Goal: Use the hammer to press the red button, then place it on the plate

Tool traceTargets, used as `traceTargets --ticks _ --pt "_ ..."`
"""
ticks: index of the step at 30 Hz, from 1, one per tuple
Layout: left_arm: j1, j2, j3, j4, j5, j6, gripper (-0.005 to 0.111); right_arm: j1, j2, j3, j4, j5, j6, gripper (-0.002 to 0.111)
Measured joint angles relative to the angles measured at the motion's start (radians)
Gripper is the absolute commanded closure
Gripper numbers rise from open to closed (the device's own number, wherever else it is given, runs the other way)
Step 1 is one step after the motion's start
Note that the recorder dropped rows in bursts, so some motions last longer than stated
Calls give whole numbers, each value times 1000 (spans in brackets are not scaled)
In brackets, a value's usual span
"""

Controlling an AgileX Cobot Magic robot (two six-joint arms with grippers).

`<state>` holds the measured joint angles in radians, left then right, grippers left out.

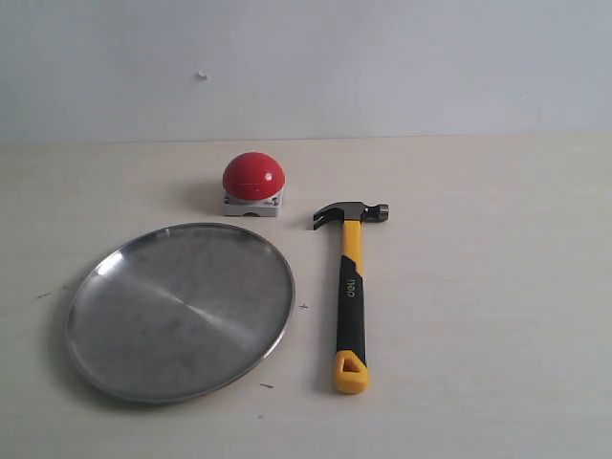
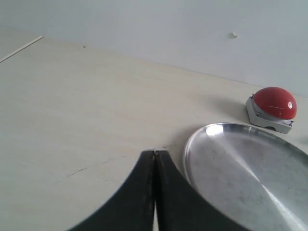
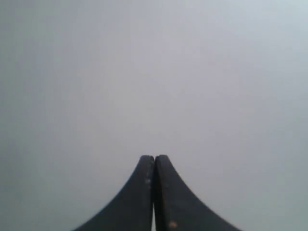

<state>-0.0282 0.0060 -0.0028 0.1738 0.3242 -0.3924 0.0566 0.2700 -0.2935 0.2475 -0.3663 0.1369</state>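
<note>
The hammer (image 1: 350, 287) lies flat on the table, dark head toward the back, yellow looped end toward the front. The red button (image 1: 253, 178) on its grey-white base stands behind and to the left of the hammer head. The silver plate (image 1: 105, 277) lies left of the hammer. Neither arm shows in the exterior view. My left gripper (image 2: 155, 153) is shut and empty, above the table and well away from the plate (image 2: 192, 144), with the red button (image 2: 274, 103) beyond it. My right gripper (image 3: 154, 158) is shut and empty, facing only a plain grey wall.
The pale wooden table (image 1: 478, 287) meets a grey-white wall (image 1: 382, 57) at the back. A small white speck (image 1: 201, 75) sits on the wall.
</note>
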Motion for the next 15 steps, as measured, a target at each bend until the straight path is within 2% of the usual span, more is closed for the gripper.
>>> traceTargets --ticks 5,11,15 --pt "0 0 0 0 0 0 107 0 402 -334 61 271 -145 108" --pt "0 0 0 0 0 0 107 0 909 -793 13 862 -191 108" --pt "0 0 0 0 0 0 107 17 1168 -1001 -8 1227 -167 108"
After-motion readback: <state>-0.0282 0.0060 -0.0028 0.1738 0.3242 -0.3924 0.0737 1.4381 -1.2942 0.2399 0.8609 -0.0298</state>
